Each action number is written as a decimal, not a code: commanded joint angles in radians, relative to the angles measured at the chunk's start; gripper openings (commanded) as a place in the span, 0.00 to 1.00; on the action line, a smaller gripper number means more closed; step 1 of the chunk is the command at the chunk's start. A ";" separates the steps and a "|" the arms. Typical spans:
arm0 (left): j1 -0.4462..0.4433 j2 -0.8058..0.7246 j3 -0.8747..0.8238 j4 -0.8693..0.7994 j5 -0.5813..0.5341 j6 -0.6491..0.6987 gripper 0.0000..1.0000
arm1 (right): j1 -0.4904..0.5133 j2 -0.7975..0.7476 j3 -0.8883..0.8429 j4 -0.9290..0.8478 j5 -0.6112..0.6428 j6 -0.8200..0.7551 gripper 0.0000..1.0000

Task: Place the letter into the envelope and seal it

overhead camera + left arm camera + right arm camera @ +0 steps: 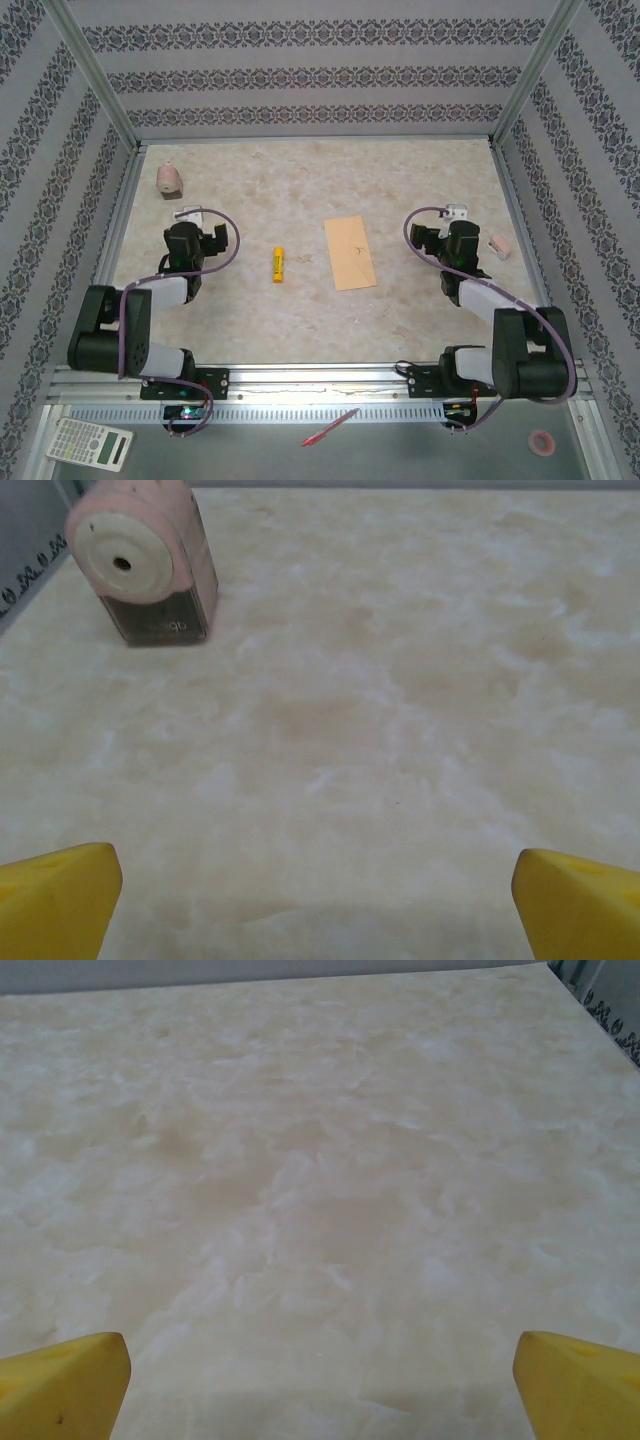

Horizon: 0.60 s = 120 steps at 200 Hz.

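The tan envelope [350,253] lies flat in the middle of the table, its long side running away from the arms. The letter is out of view. My left gripper [187,215] hovers over the table's left side, well left of the envelope, and stands open [318,910] with bare table between its yellow fingertips [60,900]. My right gripper [455,215] is to the right of the envelope. It is open too [320,1390], and nothing lies between its yellow fingertips [580,1385].
A yellow glue stick [278,264] lies left of the envelope. A pink sharpener [170,182] [145,560] stands at the far left, a pink eraser [499,247] at the right. Patterned walls close in the table. A calculator [90,443], a red pen [330,427] and a tape roll [543,442] lie on the front ledge.
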 commanded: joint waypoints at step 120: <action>0.017 0.159 -0.026 0.328 0.088 0.050 1.00 | 0.021 0.219 0.003 0.360 -0.007 -0.041 0.98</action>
